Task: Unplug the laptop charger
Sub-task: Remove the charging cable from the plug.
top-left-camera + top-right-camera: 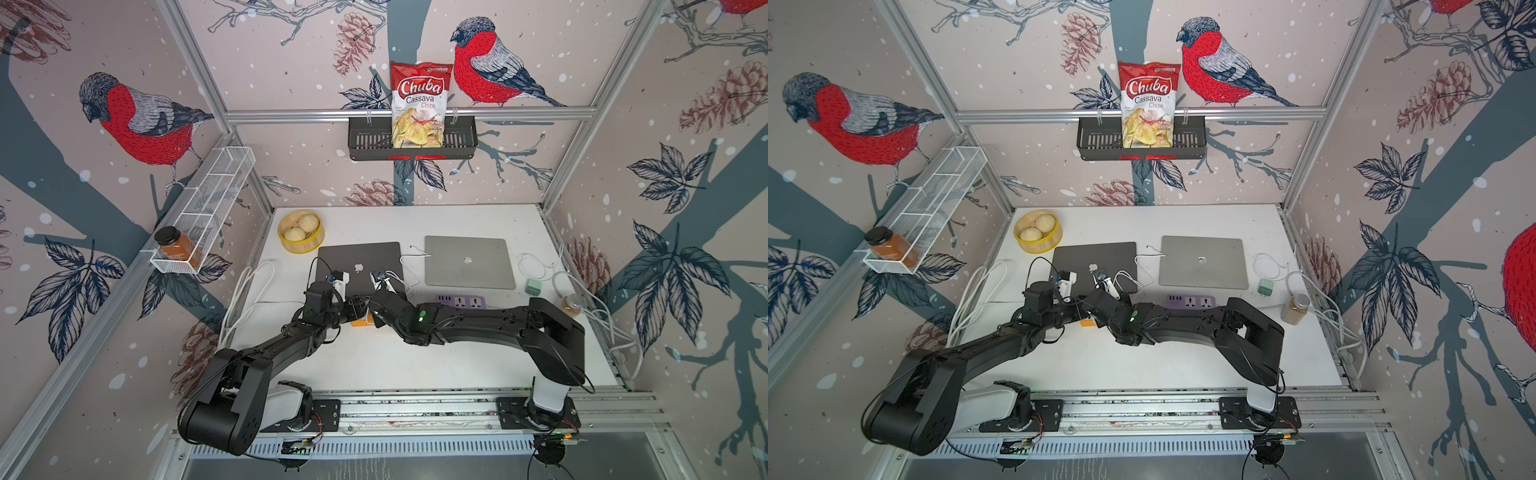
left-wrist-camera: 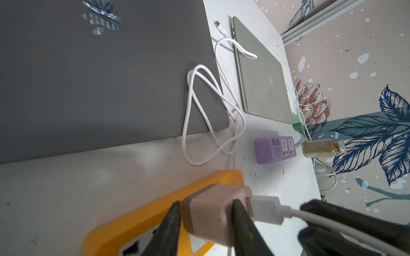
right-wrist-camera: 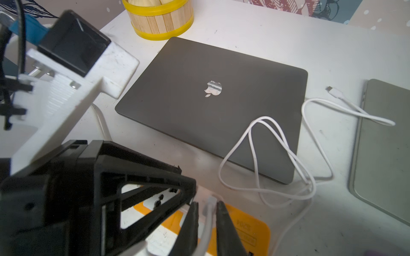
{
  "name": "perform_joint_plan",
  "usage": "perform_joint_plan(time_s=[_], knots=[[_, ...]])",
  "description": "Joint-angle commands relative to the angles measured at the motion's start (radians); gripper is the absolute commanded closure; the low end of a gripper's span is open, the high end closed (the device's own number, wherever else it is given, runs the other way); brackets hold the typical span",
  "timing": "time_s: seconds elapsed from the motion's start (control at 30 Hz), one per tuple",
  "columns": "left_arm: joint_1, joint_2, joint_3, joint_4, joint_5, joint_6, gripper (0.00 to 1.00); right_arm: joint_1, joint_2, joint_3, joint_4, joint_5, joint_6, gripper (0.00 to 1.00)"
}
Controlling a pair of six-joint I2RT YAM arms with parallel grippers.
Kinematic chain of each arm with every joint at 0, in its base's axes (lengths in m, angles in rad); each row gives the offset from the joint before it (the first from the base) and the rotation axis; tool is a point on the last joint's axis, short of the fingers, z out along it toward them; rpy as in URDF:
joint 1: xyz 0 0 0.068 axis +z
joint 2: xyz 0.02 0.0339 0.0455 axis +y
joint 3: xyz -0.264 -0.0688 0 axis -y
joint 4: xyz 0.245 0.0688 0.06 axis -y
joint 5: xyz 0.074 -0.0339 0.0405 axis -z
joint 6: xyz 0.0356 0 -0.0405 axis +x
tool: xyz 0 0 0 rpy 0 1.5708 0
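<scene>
Partly open, left tool clamps beige charger.

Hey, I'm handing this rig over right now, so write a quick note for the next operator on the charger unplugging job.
Left hand: shut on the charger brick, which sits plugged into the orange power strip.
Right hand: closing on the white cable close to where it enters the brick.
The cable's far end lies loose between the dark laptop and the silver laptop, in neither.
Done: left grip set.
Left: pull the brick out of the strip, probably; nothing is unplugged there yet.
</scene>
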Motion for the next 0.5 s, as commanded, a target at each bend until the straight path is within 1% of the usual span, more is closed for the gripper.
perform_joint_plan(time_s=[0.0, 0.07, 0.1, 0.13, 0.2, 0.23, 0.3, 0.4, 0.47], knots=[[-0.003, 0.007, -0.006, -0.126, -0.058, 0.015, 0.62, -0.01, -0.046, -0.032, 0.001, 0.013, 0.016, 0.84], [-0.002, 0.006, -0.008, -0.126, -0.058, 0.015, 0.62, -0.018, -0.062, -0.05, 0.015, 0.009, 0.016, 0.84], [-0.003, 0.006, -0.008, -0.125, -0.058, 0.016, 0.62, -0.021, -0.06, -0.053, 0.025, -0.001, 0.017, 0.83], [-0.002, 0.005, -0.009, -0.125, -0.06, 0.015, 0.62, -0.023, -0.051, -0.052, 0.031, -0.017, 0.017, 0.75], [-0.003, 0.002, -0.01, -0.127, -0.06, 0.015, 0.62, -0.018, -0.031, -0.047, 0.047, -0.031, 0.018, 0.56], [-0.003, -0.001, -0.013, -0.129, -0.061, 0.015, 0.62, -0.012, -0.021, -0.042, 0.057, -0.039, 0.016, 0.52], [-0.002, -0.007, -0.015, -0.128, -0.064, 0.013, 0.62, -0.004, 0.001, -0.023, 0.06, -0.043, 0.014, 0.49], [-0.002, -0.012, -0.019, -0.128, -0.064, 0.012, 0.62, 0.003, 0.027, -0.004, 0.06, -0.053, 0.013, 0.49], [-0.003, -0.011, -0.02, -0.126, -0.065, 0.013, 0.62, 0.003, 0.042, 0.002, 0.06, -0.057, 0.016, 0.5]])
